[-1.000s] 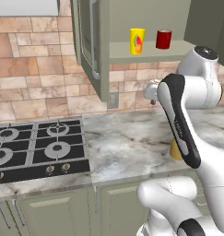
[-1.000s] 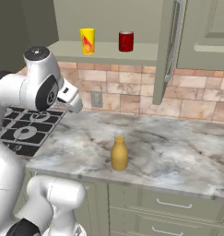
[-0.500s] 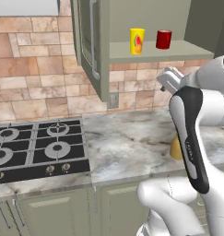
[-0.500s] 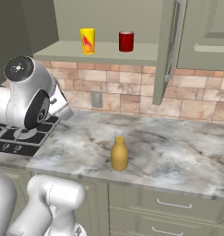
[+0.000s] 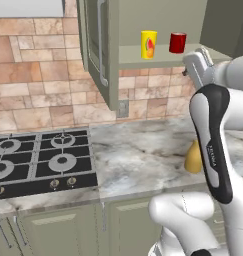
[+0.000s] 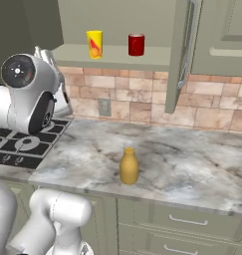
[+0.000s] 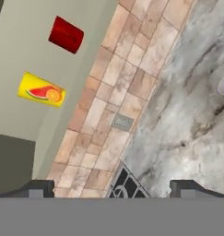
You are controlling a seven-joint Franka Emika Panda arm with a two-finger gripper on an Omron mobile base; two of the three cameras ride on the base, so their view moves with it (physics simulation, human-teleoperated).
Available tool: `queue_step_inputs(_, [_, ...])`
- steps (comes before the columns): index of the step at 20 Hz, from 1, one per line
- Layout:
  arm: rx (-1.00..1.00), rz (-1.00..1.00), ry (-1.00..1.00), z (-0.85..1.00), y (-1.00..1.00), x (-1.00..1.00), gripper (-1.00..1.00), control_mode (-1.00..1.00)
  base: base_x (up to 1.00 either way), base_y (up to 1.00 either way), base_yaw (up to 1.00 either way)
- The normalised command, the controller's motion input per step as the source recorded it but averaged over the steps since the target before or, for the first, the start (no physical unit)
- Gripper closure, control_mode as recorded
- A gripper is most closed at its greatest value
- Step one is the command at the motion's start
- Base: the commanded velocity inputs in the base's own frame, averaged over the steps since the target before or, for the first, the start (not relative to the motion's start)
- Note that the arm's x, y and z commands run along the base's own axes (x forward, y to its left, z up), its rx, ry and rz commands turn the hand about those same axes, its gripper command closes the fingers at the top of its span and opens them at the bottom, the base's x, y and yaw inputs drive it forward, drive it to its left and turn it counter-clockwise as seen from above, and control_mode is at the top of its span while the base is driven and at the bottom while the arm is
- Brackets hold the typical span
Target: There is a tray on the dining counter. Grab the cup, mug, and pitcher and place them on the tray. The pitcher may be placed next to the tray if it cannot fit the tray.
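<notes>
Yellow cup, red-orange side mark

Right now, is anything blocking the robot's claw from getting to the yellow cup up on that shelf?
Nothing visible does. The cup stands on the open shelf beside the red mug, with the cabinet door swung aside. The gripper is open, apart from the cup, with only clear air between them.

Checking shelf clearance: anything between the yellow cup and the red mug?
Nothing: bare shelf between the cup and the mug, seen in the right base view.
</notes>
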Motion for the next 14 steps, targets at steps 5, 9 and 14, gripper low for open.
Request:
queue_step_inputs(5, [0.22, 0.0, -0.12, 0.42, -0.19, 0.33, -1.0, -1.0, 0.0, 0.0, 0.0])
queue_step_inputs(9, [0.22, 0.02, -0.06, 0.33, -0.21, 0.28, -1.0, -1.0, 0.0, 0.0, 0.0])
queue_step_inputs(14, [0.16, 0.0, -0.01, 0.16, -0.06, 0.45, -1.0, -1.0, 0.0, 0.0, 0.0])
